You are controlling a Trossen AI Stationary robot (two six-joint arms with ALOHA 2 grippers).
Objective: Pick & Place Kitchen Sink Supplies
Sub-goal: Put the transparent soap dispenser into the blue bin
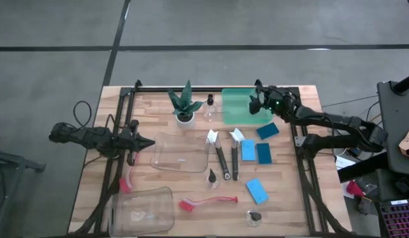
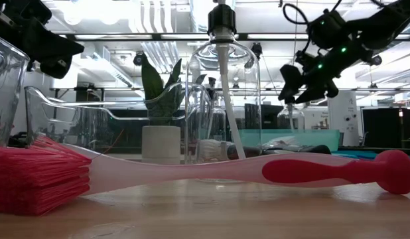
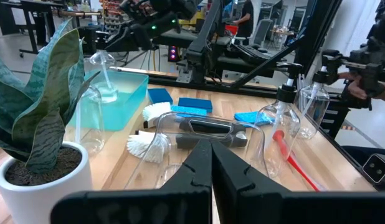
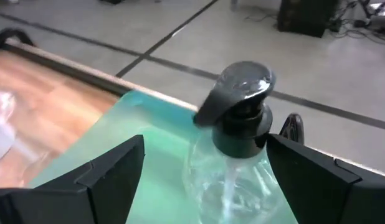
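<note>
While the right arm works over the green tray, the scene reads as below.

Right gripper: released, fingers spread wide on either side of a clear bottle with a black pump top. It holds nothing.

Bottle and claw: the bottle stands upright between the two fingers, not touched by them as far as I can see. The pump head is at the level of the fingertips.

Why it is there: the bottle stands in the green tray at the far side of the table. I judge it was just set down there, as the tray seems to be the place for the supplies.

Left gripper: clenched and empty, waiting near the left edge, beside a clear bin.

Other supplies: blue sponges, black-handled brushes, a red brush and more small bottles lie on the wooden table, well apart from the right claw.

Plant: stands near the tray, not part of the task.
</note>
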